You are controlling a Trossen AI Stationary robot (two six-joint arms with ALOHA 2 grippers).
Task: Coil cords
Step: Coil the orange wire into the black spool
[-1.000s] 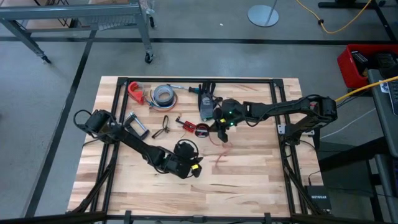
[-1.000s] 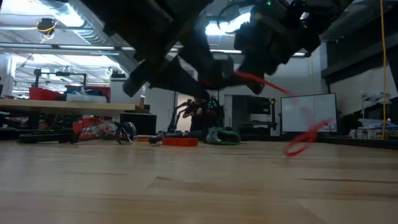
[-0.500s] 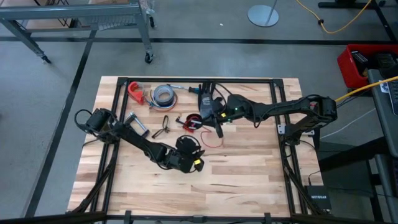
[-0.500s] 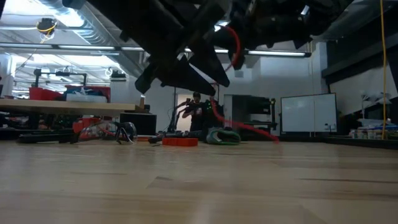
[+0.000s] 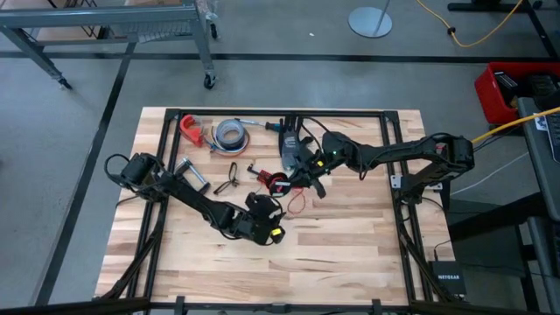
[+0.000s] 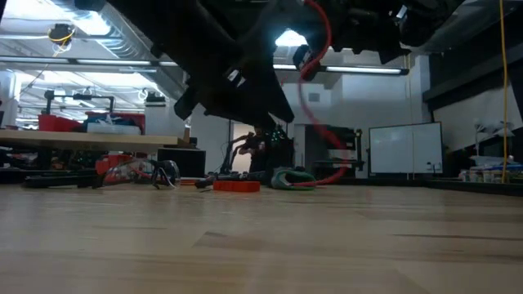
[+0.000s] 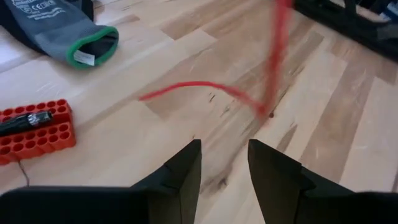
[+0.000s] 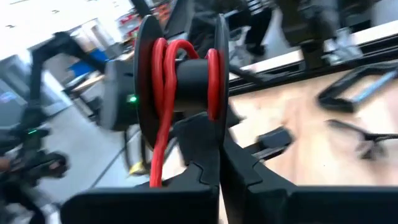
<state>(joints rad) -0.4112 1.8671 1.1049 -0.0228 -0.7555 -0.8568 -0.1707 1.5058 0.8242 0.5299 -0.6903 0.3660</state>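
A thin red cord is partly wound on a small black spool (image 8: 183, 74), which also shows in the high view (image 5: 279, 184) at mid-table. The cord's free end (image 5: 294, 202) hangs down to the table in a loop (image 7: 199, 87); the hanging part shows in the low view (image 6: 315, 122). My right gripper (image 5: 296, 179) reaches in from the table's right and is shut on the spool. My left gripper (image 5: 262, 224) hovers just near of the loop, open and empty (image 7: 224, 163). No black lead shows. My right gripper pinches the spool by a black part at its lower edge (image 8: 200, 140) between its two fingers (image 8: 245, 177), coming roughly level from the table's right. The spool is lifted clear of the table. The red cord (image 8: 158, 149) hangs from it, slack.
Along the far side lie a red clamp (image 5: 191, 129), a grey tape roll (image 5: 232, 133) and a grey glove with a green cuff (image 5: 289, 150). An orange bit holder (image 5: 260, 174), a black wire frame (image 5: 229, 180) and a metal clamp (image 5: 191, 175) lie left of the spool.
My right gripper has gone a little toward the table's left with the spool. The cord's free end, which trailed toward the near edge, has been drawn up toward the spool and now hangs in a shorter loop. My left gripper has shifted slightly toward the far side.
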